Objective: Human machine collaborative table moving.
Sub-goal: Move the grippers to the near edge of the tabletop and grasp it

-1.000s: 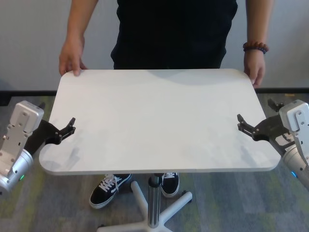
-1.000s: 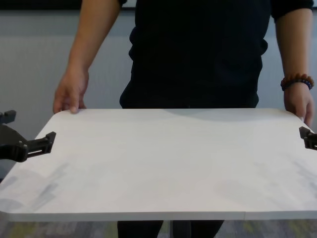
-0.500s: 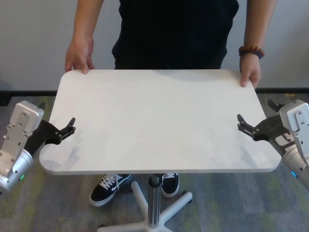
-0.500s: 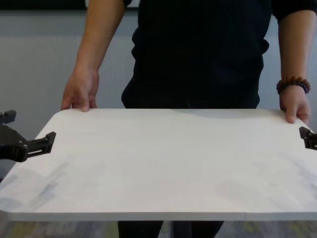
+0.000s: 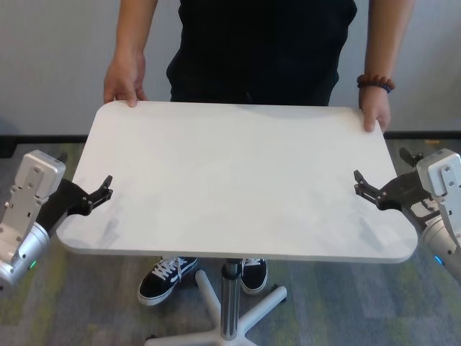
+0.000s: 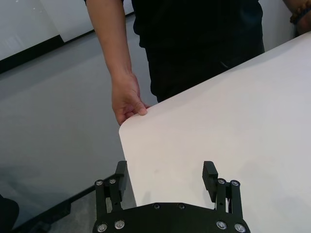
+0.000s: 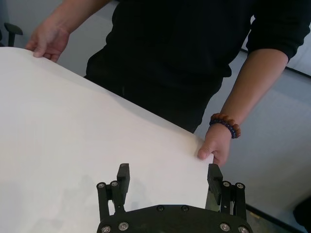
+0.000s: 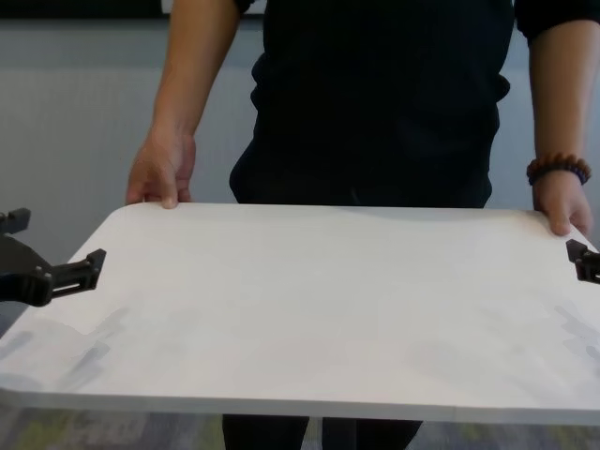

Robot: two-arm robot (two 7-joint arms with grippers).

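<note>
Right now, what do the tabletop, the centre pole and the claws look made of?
Tabletop: white, matte, thin edge; likely laminate board, unsure.
Centre pole: grey with a sheen; looks metal.
Left claw and right claw: matte black, screws visible in the wrist views; plastic or coated metal, cannot tell.

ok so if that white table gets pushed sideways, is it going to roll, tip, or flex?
The table would probably roll, since its pole ends in a splayed base that looks made for castors. One slim central pole suggests it may tip if pushed high. The thin top looks stiff, not floppy.
</note>
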